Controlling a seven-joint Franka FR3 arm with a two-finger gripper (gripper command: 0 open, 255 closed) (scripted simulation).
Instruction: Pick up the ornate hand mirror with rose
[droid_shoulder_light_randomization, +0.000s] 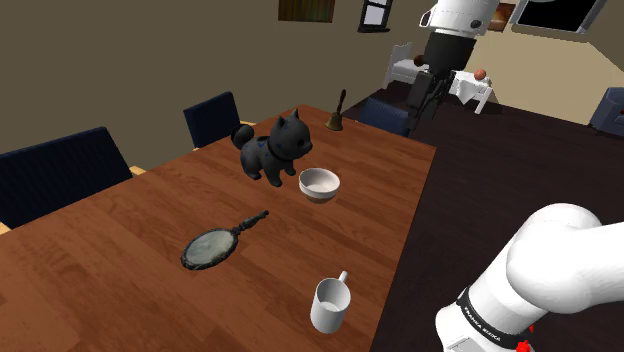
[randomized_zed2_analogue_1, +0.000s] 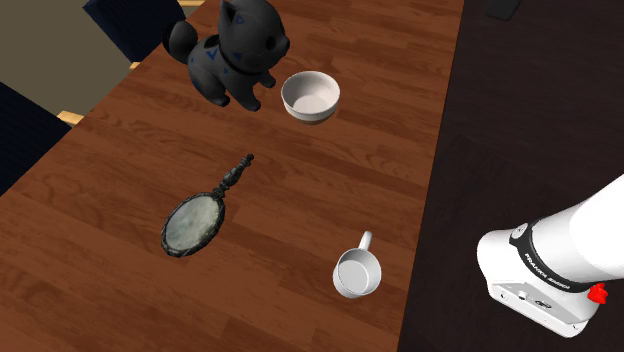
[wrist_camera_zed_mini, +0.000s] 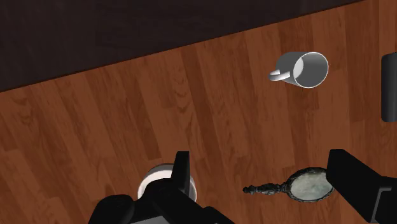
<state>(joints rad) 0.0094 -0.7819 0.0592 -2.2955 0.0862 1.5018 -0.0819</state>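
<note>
The hand mirror (droid_shoulder_light_randomization: 211, 248) lies flat on the wooden table (droid_shoulder_light_randomization: 110, 270), a dark ornate oval frame around greyish glass, its thin handle pointing toward the white bowl. It also appears in the second exterior view (randomized_zed2_analogue_1: 194, 223). My gripper (droid_shoulder_light_randomization: 427, 97) hangs high above the table, over the area near the mirror. In the wrist view the gripper (wrist_camera_zed_mini: 264, 170) is open, its fingers wide apart with nothing between them. The mirror (wrist_camera_zed_mini: 310, 186) shows far below, close to one finger.
A black cat figure (droid_shoulder_light_randomization: 275, 148) and a white bowl (droid_shoulder_light_randomization: 320, 184) stand beyond the mirror. A white mug (droid_shoulder_light_randomization: 331, 305) sits near the table's front edge. A small bell (droid_shoulder_light_randomization: 337, 115) stands at the far end. Dark blue chairs (droid_shoulder_light_randomization: 60, 175) line the shoulder view's left side.
</note>
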